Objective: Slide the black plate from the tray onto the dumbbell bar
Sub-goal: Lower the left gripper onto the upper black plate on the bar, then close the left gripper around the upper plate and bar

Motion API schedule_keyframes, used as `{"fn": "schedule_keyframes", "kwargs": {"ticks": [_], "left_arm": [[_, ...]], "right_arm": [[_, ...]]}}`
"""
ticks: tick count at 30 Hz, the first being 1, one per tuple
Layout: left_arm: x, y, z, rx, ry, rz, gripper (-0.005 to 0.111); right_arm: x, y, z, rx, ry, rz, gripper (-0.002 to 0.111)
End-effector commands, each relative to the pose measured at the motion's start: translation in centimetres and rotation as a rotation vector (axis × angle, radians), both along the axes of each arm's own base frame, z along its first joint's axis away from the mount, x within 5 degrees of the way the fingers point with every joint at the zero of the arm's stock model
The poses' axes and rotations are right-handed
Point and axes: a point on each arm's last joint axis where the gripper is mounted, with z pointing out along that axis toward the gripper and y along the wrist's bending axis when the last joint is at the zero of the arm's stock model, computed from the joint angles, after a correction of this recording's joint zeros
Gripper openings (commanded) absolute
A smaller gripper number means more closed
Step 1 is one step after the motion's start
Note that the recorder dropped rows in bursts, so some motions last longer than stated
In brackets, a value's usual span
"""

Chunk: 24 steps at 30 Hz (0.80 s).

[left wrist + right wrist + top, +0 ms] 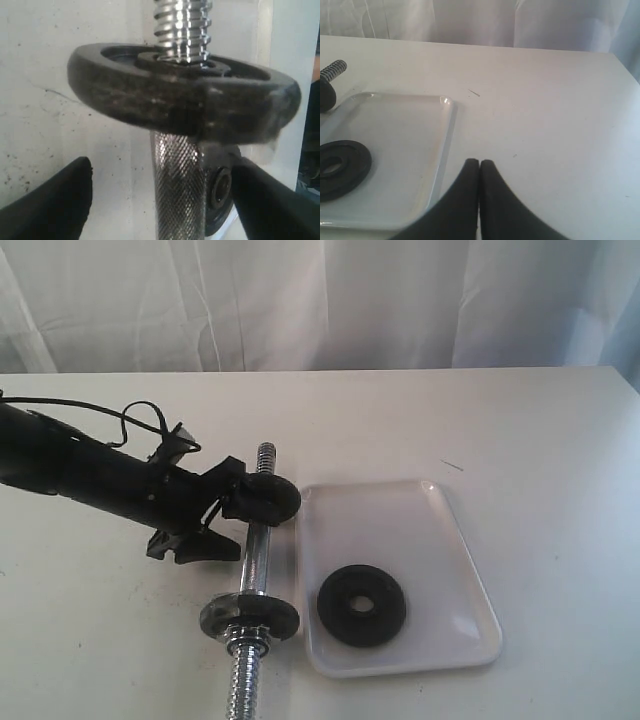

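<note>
Black plate: The black plate (362, 606) is laid flat in the tray (430, 540), near the tray's 7 o'clock corner. It is not touched by anything.
Tray: It is set on the table (520, 440), just beside the dumbbell bar (254, 560), at 3 o'clock from it.
Dumbbell bar: It is laid flat on the table along the 12-to-6 o'clock line. A 12 o'clock collar (275, 498) and a 6 o'clock collar (250, 616) are fitted on it, and a bare screw end is left past each one.
Left fingers: The left fingers (50, 207) are held wide apart, one on each side of the rough middle of the bar, close to the 12 o'clock collar. Nothing is clamped.
Right fingers: The right fingers (465, 200) are pressed together with nothing between them. They are hung over bare table, on the side of the tray away from the bar.
Step in hand: The bar is most likely about to be gripped so that it cannot roll.
How it is done well: The bar should be let deep between the left fingers and squeezed on the rough part, not on the collar. A firm hold is needed, as the bar is round and looks heavy. One screw end should be kept free for the plate.
What could go wrong: If the collar is pinched, the bar may twist or be knocked into the tray.
After that: The right fingers must be opened before the thin plate can be taken by its rim.
</note>
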Motion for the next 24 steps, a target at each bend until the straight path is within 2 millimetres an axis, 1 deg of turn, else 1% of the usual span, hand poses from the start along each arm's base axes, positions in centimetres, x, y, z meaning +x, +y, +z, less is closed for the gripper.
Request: {"fn": "schedule_keyframes", "kwargs": {"ticks": [1, 6, 17, 24], "left_arm": [[0.3, -0.5, 0.4, -0.061, -0.022, 0.014, 0.079], [0.4, -0.8, 0.5, -0.071, -0.043, 0.022, 0.079], [0.1, -3.0, -0.6, -0.110, -0.044, 0.031, 0.078], [0.4, -3.1, -1.2, -0.107, -0.031, 0.047, 0.078]], "right_arm": [[0.0, 0.0, -0.2, -0.003, -0.005, 0.001, 0.000], [0.0, 0.0, -0.2, -0.003, -0.005, 0.001, 0.000], [0.0, 0.0, -0.2, -0.003, -0.005, 0.001, 0.000], [0.0, 0.0, -0.2, -0.003, -0.005, 0.001, 0.000]]}}
